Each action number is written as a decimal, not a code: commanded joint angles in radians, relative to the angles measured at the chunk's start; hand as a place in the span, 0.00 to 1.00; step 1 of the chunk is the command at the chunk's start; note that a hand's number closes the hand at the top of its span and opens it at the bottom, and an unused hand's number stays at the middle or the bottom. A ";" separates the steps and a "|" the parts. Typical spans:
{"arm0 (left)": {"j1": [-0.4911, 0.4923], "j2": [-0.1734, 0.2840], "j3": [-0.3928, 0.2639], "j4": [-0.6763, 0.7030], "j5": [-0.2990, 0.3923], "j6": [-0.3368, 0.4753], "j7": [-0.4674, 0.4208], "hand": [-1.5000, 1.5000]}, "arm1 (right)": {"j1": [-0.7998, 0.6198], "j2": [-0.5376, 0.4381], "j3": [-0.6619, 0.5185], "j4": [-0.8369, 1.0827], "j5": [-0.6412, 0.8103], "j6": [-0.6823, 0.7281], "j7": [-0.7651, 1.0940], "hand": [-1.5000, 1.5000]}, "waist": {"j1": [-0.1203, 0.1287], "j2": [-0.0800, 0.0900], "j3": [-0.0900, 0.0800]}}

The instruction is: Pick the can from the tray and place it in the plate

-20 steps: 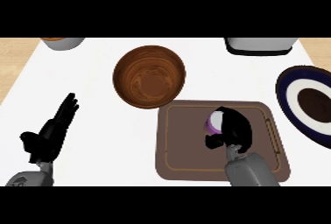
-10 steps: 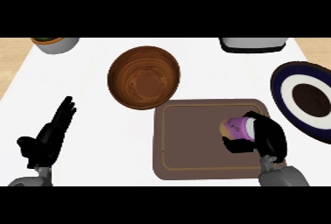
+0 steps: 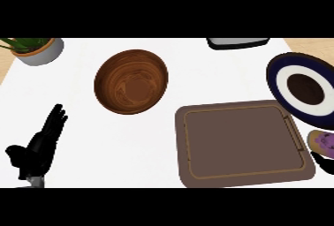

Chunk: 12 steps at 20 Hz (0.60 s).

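The purple can (image 3: 324, 141) shows at the view's right edge, just past the right rim of the brown tray (image 3: 243, 181) and below the plate (image 3: 291, 90). The plate has a navy rim, a white ring and a dark centre. Only a bit of my right hand (image 3: 322, 159) shows, black fingers curled under the can; the rest is cut off by the edge. Nothing lies on the tray. My left hand (image 3: 40, 148) rests open at the lower left, fingers up, far from the tray.
A wooden bowl (image 3: 131, 81) sits left of the tray, towards the back. A potted plant (image 3: 39, 49) stands at the back left corner. A dark container (image 3: 237, 42) is at the back edge.
My right hand has carried the can to the right, off the tray and out to the view's right edge. The left hand has kept still.
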<state>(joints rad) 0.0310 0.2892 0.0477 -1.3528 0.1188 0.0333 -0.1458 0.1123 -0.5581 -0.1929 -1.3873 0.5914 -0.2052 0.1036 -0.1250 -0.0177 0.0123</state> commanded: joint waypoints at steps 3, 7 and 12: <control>-0.007 -0.002 -0.001 -0.009 -0.011 0.014 0.005 0.50 | 0.085 -0.161 -0.272 0.112 -0.276 0.047 -0.395 1.00 | 0.016 0.002 -0.002; -0.001 0.025 0.006 -0.010 0.004 -0.027 0.001 0.50 | 0.128 -0.214 -0.456 0.246 -0.419 0.085 -0.639 1.00 | 0.046 0.005 -0.005; -0.033 -0.023 -0.054 -0.031 -0.021 -0.022 0.025 0.50 | 0.113 -0.312 -0.620 0.494 -0.513 0.162 -0.898 1.00 | 0.099 0.015 -0.007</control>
<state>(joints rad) 0.0160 0.2895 0.0265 -1.3740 0.1143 0.0075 -0.1390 0.2209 -0.7970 -0.6921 -1.0531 0.1544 -0.0944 -0.6056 -0.0586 -0.0091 0.0070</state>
